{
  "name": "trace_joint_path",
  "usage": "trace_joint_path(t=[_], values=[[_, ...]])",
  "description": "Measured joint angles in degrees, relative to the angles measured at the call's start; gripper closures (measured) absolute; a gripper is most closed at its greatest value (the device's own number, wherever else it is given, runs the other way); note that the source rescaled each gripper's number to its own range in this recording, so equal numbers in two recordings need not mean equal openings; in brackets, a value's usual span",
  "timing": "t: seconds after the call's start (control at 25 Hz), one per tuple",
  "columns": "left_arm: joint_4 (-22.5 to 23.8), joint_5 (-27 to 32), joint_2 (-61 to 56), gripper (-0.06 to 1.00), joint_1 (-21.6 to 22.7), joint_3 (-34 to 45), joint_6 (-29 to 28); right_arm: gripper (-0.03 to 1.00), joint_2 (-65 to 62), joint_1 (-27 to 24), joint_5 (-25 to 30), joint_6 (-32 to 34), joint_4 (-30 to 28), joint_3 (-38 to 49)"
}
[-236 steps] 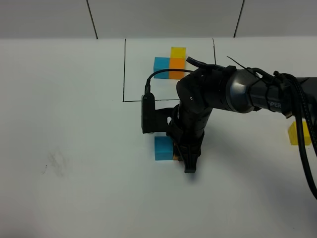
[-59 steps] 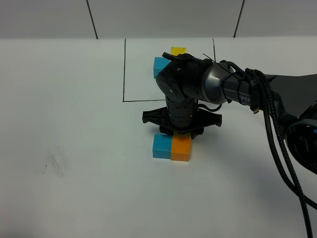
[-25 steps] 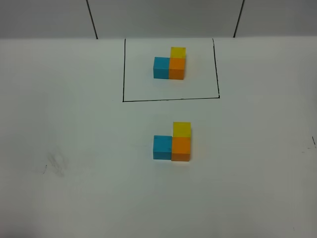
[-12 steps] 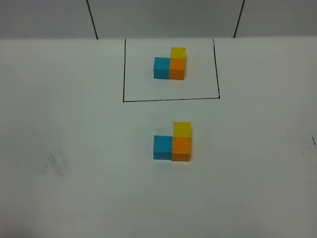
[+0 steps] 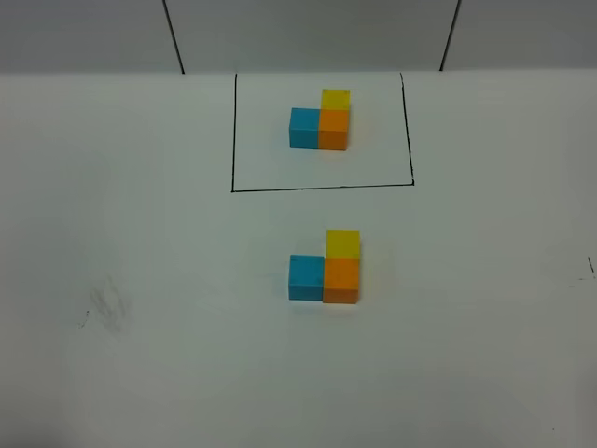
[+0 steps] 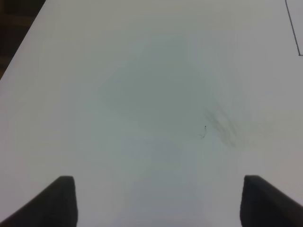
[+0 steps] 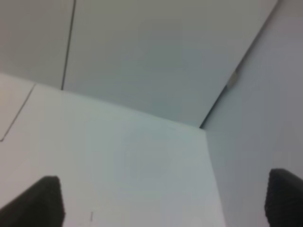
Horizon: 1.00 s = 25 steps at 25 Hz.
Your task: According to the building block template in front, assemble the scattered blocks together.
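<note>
White desk [image 5: 140, 373] seen from the high camera. Near its far edge, the building block template [image 5: 319, 121] sits inside a thin black drawn rectangle [image 5: 317, 187]: blue cube left, orange right, yellow behind the orange. Nearer the desk's middle, outside the frame, lie the scattered blocks, set in the same L: blue block [image 5: 306, 277] touching orange block [image 5: 341, 280], yellow block [image 5: 342, 244] touching the orange one's far side. Neither arm appears in this view. Left gripper [image 6: 156, 201]: fingertips spread wide over bare desk with a faint smudge [image 6: 220, 125], holding nothing. Right gripper [image 7: 163, 201]: fingertips likewise wide apart, empty, facing the desk's edge and a grey wall [image 7: 156, 52].
</note>
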Motion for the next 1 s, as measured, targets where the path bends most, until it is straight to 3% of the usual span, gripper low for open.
trace_joint_path(t=[0.16,0.44,1.0], values=[[0.0,0.0,0.0,0.35,0.0,0.0,0.0,0.18,-7.7,0.0,-0.8,0.9,2.6,8.7],[0.0,0.0,0.0,0.35,0.0,0.0,0.0,0.18,-8.4,0.0,-0.1,8.0,5.8,18.9],[0.0,0.0,0.0,0.35,0.0,0.0,0.0,0.18,-8.4,0.0,2.6,9.2,5.7,21.3]])
